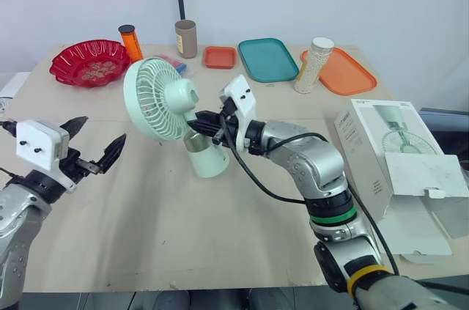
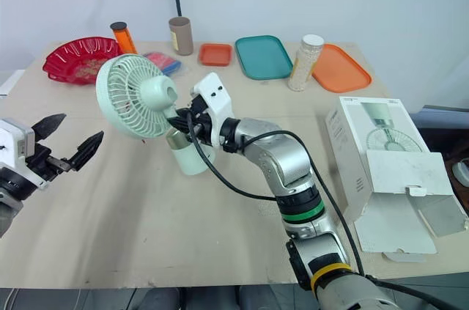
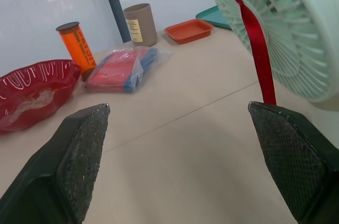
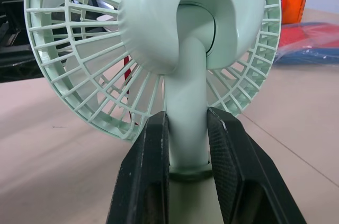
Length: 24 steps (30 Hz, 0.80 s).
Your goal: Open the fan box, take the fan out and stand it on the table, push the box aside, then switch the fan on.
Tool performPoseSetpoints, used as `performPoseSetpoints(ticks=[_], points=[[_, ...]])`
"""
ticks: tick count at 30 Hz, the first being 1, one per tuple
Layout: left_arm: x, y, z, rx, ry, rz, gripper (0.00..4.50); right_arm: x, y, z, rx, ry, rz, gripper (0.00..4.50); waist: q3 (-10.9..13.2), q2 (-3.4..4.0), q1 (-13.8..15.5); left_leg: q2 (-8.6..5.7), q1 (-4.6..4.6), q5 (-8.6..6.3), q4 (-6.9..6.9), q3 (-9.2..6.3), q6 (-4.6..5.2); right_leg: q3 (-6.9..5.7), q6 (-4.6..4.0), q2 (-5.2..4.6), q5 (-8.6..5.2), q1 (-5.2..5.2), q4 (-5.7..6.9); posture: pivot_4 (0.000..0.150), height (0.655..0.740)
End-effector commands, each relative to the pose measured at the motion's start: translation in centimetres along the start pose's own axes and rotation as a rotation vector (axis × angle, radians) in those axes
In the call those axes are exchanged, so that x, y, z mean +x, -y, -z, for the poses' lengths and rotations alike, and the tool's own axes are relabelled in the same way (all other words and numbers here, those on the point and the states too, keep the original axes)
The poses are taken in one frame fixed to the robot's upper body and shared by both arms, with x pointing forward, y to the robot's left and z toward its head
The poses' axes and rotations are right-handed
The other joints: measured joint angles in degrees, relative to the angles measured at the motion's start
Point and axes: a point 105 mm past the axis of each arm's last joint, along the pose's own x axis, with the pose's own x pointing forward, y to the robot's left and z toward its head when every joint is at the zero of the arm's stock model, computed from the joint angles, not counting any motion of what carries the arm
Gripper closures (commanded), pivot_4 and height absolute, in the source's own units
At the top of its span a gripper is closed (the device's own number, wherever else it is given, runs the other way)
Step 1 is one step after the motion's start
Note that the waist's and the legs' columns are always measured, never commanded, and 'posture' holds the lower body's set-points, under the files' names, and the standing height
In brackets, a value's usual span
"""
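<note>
Where right jaws clamp sits the fan stem (image 4: 186, 102).

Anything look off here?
The fan leans, its base apparently not flat on the table, with the right gripper clamped on its neck. The open box lies on its side, overhanging the table's right edge. Nothing looks spilled or damaged.

Fan (image 4: 159, 28) base hidden behind right gripper (image 4: 188, 117) jaws, cage top cut off
</note>
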Motion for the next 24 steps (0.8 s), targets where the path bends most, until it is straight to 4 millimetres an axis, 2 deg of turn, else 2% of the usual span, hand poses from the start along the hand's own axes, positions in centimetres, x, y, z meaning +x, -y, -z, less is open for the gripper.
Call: performPoseSetpoints(ticks=[1,6,17,24], points=[[0.3,0.3,-1.4,0.041,0.041,0.023,0.05,-1.1,-1.3,-2.5,-0.051,0.104,-0.035,3.58,0.0,0.0,-0.04,0.0,0.0,0.0,0.0,0.0,0.0,0.0,0.0,0.0,0.0,0.0,0.0,0.15,0.74],[0.9,0.4,-1.4,0.049,0.044,0.048,0.05,-2.4,-2.4,-1.3,-0.095,0.096,-0.056,3.58,-0.01,-0.01,0.05,-0.01,-0.01,0.0,0.0,0.0,0.0,-0.01,0.0,-0.01,0.0,0.01,-0.02,0.15,0.74],[2.0,1.3,-1.6,0.027,0.064,0.092,0.05,-5.4,-2.2,1.3,-0.088,0.021,0.002,3.58,-0.02,-0.04,0.05,0.0,0.02,0.01,0.03,-0.01,-0.02,0.0,0.0,0.03,0.0,0.03,0.04,0.15,0.74],[2.3,1.7,-1.5,0.017,0.069,0.1,0.05,-5.9,-2.1,1.6,-0.091,0.0,0.014,3.58,-0.02,-0.04,0.03,0.0,0.11,0.02,0.04,-0.02,-0.02,0.01,0.0,0.06,0.0,0.12,0.05,0.15,0.74]])
